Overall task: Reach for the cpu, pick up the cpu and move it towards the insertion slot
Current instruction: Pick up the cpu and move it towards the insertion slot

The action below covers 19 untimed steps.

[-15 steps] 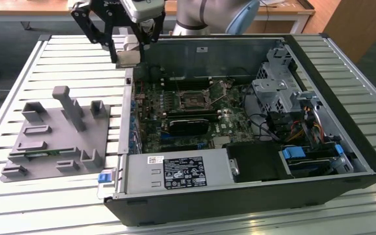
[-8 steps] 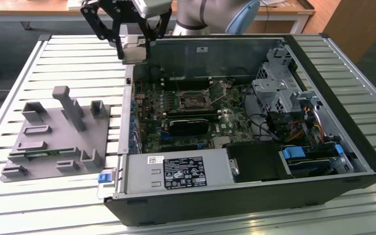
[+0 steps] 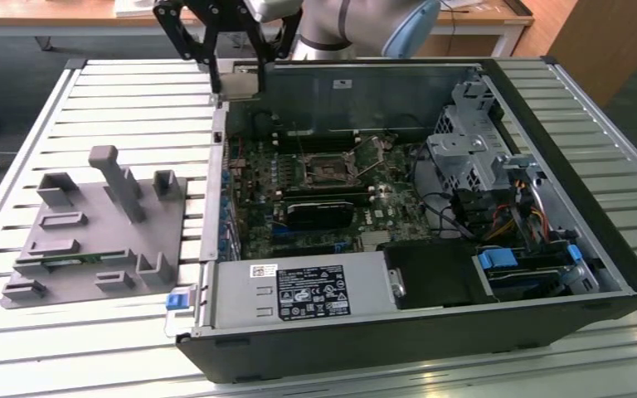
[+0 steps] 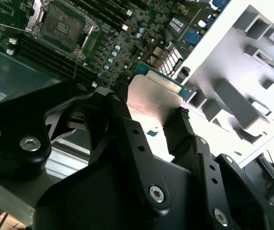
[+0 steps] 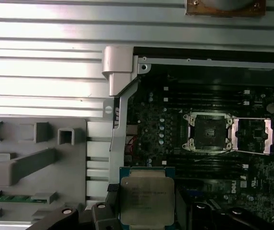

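Cpu [image 5: 147,200] rides above the open computer case's [image 3: 584,249] back corner, off the grey tray [image 3: 86,249], pinched between the black claw's [image 4: 148,132] fingers; the insertion slot [image 5: 208,132] lies ahead on the motherboard, well apart.

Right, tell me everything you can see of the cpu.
The cpu is a small flat square chip with a dull silvery metal lid and a green board edge around it. It is held off the surfaces, clamped at opposite edges between the gripper's black fingers, above the open computer case's edge and away from the insertion slot.
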Each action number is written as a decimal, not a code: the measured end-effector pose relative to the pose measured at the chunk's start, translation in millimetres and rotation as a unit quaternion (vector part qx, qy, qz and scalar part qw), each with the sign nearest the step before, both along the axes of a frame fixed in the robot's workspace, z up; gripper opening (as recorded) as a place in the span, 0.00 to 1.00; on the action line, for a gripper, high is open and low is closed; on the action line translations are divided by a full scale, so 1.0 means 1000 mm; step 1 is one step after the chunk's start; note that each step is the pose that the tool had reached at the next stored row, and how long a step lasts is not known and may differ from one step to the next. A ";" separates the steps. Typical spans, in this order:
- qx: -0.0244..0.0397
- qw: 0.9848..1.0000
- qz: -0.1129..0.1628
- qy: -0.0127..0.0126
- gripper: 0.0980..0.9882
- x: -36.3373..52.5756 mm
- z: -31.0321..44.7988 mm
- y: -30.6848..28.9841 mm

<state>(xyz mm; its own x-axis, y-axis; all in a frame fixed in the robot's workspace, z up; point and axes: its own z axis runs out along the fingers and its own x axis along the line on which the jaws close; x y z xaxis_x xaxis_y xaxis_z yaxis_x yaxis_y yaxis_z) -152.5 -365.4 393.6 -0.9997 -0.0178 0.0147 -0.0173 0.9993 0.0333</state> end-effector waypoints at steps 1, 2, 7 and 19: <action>0.000 1.000 0.000 0.000 0.50 0.0016 0.0000 0.0018; 0.000 1.000 0.000 0.000 0.50 0.0033 -0.0001 0.0036; 0.000 1.000 0.000 0.000 0.50 0.0128 -0.0003 0.0128; 0.000 1.000 0.000 0.000 0.50 0.0560 -0.0009 0.0226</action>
<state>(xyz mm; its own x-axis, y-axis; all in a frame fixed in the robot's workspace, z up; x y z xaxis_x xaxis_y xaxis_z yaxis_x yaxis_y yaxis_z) -96.5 -342.8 392.7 -0.9997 -0.0179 0.0147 -0.0174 0.9993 0.0332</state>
